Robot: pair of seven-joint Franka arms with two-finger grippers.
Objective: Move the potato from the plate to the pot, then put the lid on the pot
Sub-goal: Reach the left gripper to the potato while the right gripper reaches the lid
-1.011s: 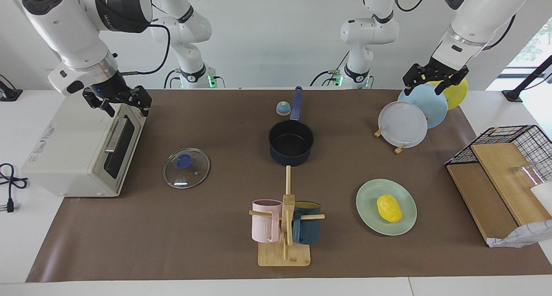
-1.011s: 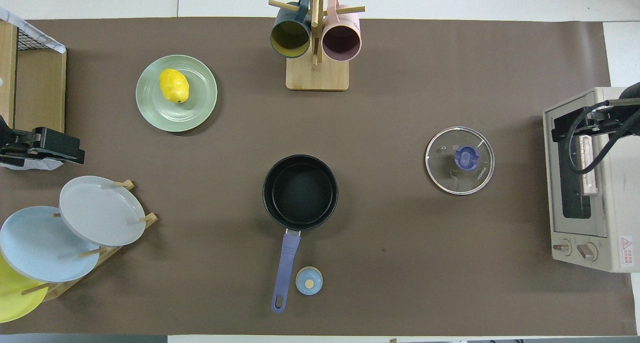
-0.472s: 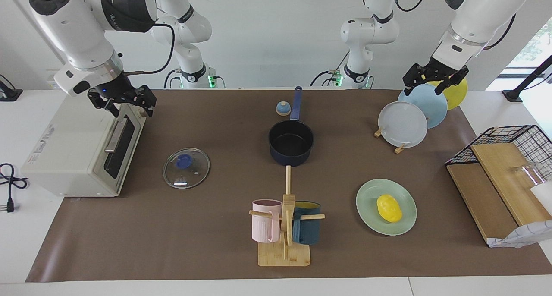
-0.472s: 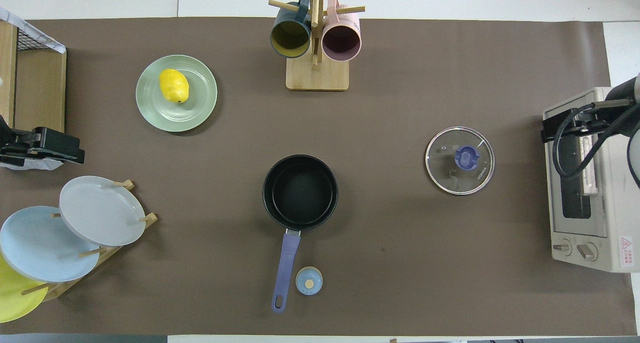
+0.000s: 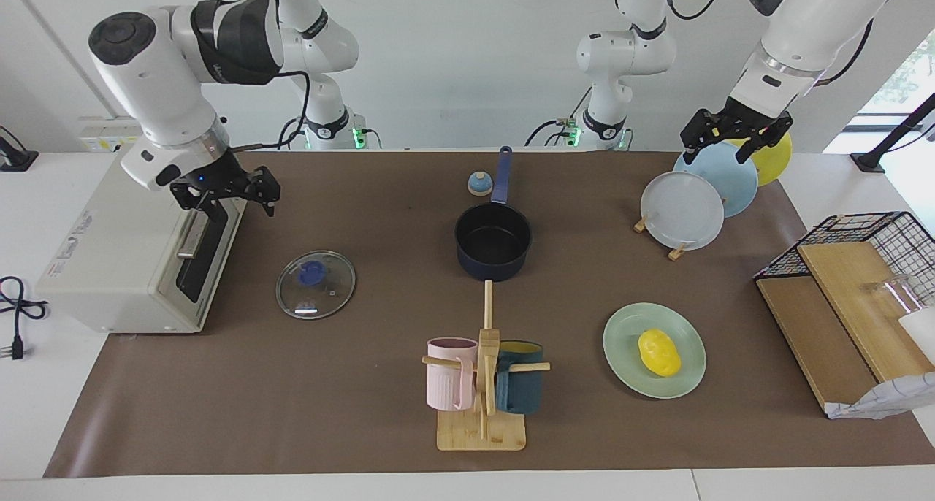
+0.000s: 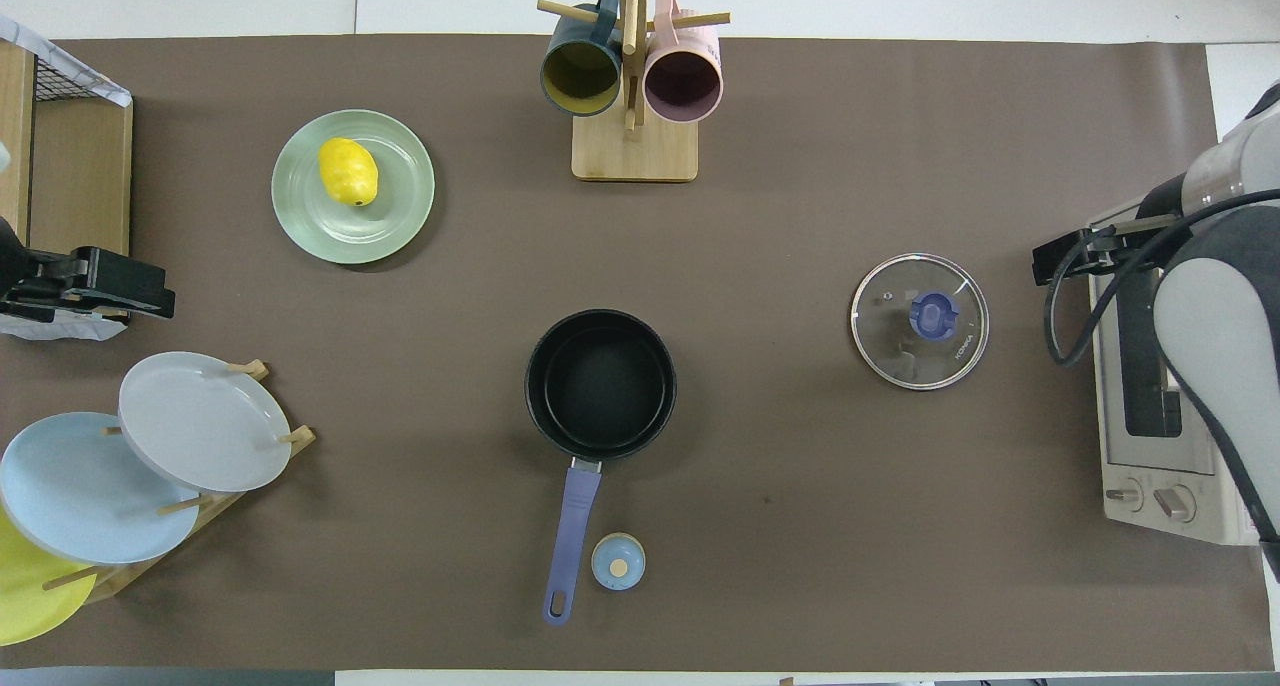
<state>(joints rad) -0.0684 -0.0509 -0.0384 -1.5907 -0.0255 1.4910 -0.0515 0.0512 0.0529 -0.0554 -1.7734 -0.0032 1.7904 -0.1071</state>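
Observation:
The yellow potato (image 5: 659, 352) (image 6: 348, 171) lies on the mint-green plate (image 5: 627, 375) (image 6: 392, 218), toward the left arm's end of the table. The empty navy pot (image 5: 493, 239) (image 6: 600, 381) stands mid-table, nearer to the robots than the plate, with its blue handle pointing toward the robots. The glass lid (image 5: 315, 284) (image 6: 919, 321) lies flat on the mat between the pot and the toaster oven. My right gripper (image 5: 245, 210) (image 6: 1062, 263) is open and empty above the oven's front edge. My left gripper (image 5: 718, 150) (image 6: 140, 291) is open and empty above the upright plates.
A white toaster oven (image 5: 124, 253) (image 6: 1160, 396) stands at the right arm's end. A mug tree (image 5: 482, 373) (image 6: 632, 76) stands farther from the robots than the pot. A plate rack (image 5: 683, 209) (image 6: 200, 421), a small bell (image 5: 479, 184) (image 6: 618, 562) and a wire-and-wood shelf (image 5: 847, 296) are also here.
My right gripper has moved from over the oven's top toward the mat and the lid, turning as it went. My left gripper has barely moved. The objects have not moved.

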